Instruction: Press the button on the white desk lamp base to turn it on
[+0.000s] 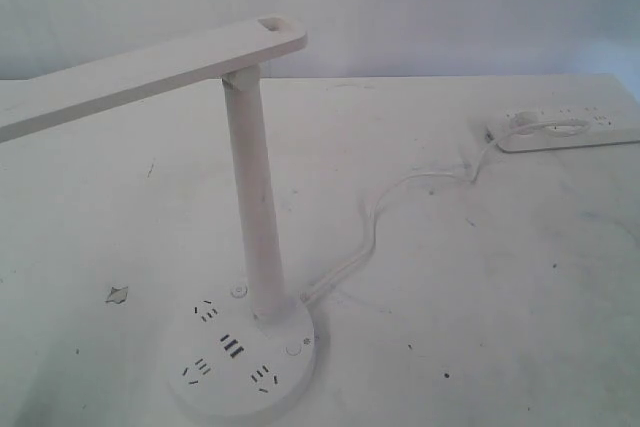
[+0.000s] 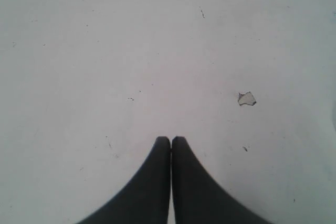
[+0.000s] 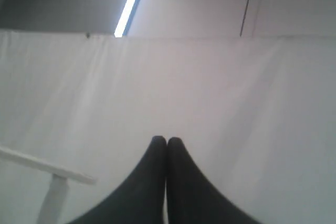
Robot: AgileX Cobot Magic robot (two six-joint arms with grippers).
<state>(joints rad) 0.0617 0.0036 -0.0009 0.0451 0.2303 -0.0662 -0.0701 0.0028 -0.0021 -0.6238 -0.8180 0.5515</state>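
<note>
Right now, the flat round white plastic lamp base sits on the white table, low in the exterior view and a bit left of the middle. It has dark socket slots and USB ports on top. A tall white post stands up from the back part of the base. A long flat white lamp head sticks out from the top of the post toward the left.

The tiny round white button with a faint ring is on the right side of the base, just beside the foot of the post. A tiny grey sun mark is right next to it. A thin white cord runs from the base across the table to an oblong white power strip, well apart at the right.

The black left gripper has its two fingers pressed together with nothing between them. It hangs over bare table, near a small grey chipped spot. The black right gripper is squeezed together too and holds nothing. It points at a white cloth wall, with the lamp head and post off to one side.
</note>
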